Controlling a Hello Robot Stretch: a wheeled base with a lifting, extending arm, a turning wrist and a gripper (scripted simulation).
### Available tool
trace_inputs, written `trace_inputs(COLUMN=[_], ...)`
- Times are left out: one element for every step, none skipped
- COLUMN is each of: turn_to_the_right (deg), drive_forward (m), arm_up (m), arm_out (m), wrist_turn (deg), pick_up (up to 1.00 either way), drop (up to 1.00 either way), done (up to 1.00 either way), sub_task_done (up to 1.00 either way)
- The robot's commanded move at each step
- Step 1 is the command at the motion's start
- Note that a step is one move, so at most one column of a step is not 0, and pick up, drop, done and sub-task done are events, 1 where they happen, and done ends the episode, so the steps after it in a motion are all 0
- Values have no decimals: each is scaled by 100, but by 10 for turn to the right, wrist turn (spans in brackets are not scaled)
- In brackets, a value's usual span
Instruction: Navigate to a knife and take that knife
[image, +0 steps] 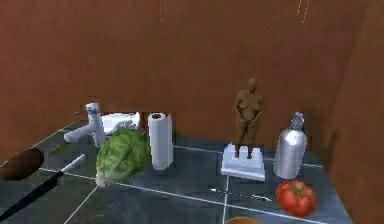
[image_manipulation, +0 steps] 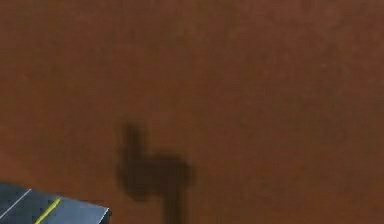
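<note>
A knife (image: 52, 182) with a long black blade and a short pale handle lies slanted on the dark tiled countertop (image: 185, 190), at the forward view's lower left. Its handle points toward a green lettuce head (image: 122, 156). A thin, pale utensil (image: 240, 194) lies flat farther right, in front of the statue's base; what kind it is cannot be made out. A corner of the same countertop (image_manipulation: 45, 209) appears at the arm side view's bottom left.
On the counter stand a grey faucet (image: 94, 124), a white paper roll (image: 160, 140), a brown statue (image: 249, 112) on a white base, a silver bottle (image: 290, 148) and a red tomato (image: 296, 197). A brown rounded thing (image: 20, 163) lies at the left edge. A brown wall (image_manipulation: 230, 80) rises behind.
</note>
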Motion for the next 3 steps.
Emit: trace_inputs(turn_to_the_right=[-450,-300,0], drive_forward=[0,0,95], arm_up=[0,0,0], arm_out=[0,0,0], wrist_turn=[0,0,0], pick_up=[0,0,0], drop=[0,0,0], done=[0,0,0], sub_task_done=[0,0,0])
